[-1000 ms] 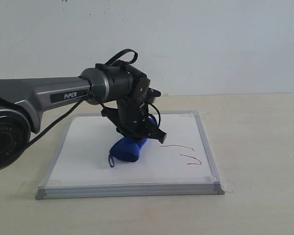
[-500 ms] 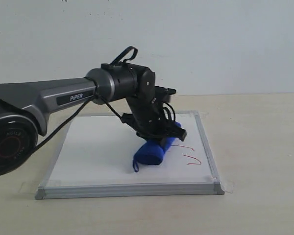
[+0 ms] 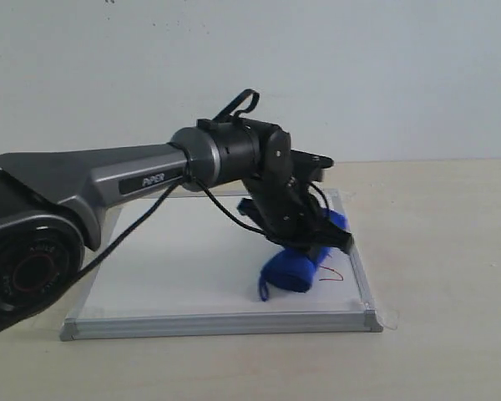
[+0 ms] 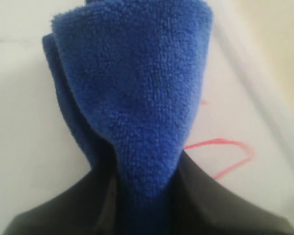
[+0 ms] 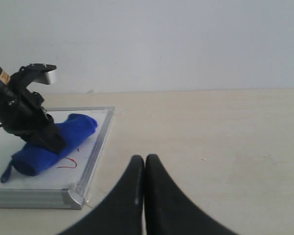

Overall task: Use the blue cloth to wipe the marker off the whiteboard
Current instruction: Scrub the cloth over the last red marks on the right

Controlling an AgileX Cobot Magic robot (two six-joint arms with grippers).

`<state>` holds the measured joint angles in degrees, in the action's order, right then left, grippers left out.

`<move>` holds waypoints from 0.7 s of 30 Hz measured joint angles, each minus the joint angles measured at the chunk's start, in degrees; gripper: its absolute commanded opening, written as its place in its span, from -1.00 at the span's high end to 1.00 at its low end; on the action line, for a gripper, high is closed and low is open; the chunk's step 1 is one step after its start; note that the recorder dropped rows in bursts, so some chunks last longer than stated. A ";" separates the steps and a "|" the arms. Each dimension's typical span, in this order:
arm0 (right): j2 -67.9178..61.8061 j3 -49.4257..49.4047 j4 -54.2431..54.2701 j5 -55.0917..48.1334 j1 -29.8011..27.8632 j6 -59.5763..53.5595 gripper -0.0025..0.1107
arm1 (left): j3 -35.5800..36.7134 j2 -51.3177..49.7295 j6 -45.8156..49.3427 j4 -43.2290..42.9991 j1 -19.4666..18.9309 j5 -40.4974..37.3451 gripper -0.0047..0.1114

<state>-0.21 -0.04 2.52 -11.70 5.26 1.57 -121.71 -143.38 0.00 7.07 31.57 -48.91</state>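
Left gripper [image 3: 321, 237] clamps the blue cloth [image 3: 294, 269] mid-roll, jaws narrow and pinched on the bundle. The left wrist view shows the fabric squeezed between the dark fingers [image 4: 215, 210]. The cloth lies on the whiteboard [image 3: 167, 267] near its right frame edge, loop end toward the front edge. The only marker [image 3: 332, 274] visible is a short red squiggle and a bit of a second red line just beside the cloth, on the side toward the right frame. The rest of the board looks clean from here. Right gripper [image 5: 144, 162] sits off the board over the table [image 5: 225, 147], jaws shut together, holding nothing.

Step in hand, as I read it: the final stroke over those marks.
- Press the roll flat so its long side meets the board, not just one end.
- Sweep fully across the red marks and up to the frame.
- Stop at the rim. Don't ride over it or shove the board.
- The grip looks firm, so don't loosen it.
- Pass again if a red trace shows.
- Leave the right arm parked.
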 measured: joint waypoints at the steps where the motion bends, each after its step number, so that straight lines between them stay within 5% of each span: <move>1: 0.00 0.00 0.00 0.00 0.00 0.00 0.96 | 0.00 -0.15 1.00 2.42 0.90 1.00 0.85; 8: 0.00 0.00 0.00 0.00 0.00 0.00 0.96 | 0.00 -0.46 4.94 7.47 4.74 3.28 0.85; 21: 0.00 0.00 0.00 0.00 0.00 0.00 0.96 | 0.00 -0.46 -11.06 -6.63 -3.52 0.13 0.85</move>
<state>-0.21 -0.04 2.52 -11.70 5.26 1.57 -121.71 -143.84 -11.06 0.44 28.05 -48.79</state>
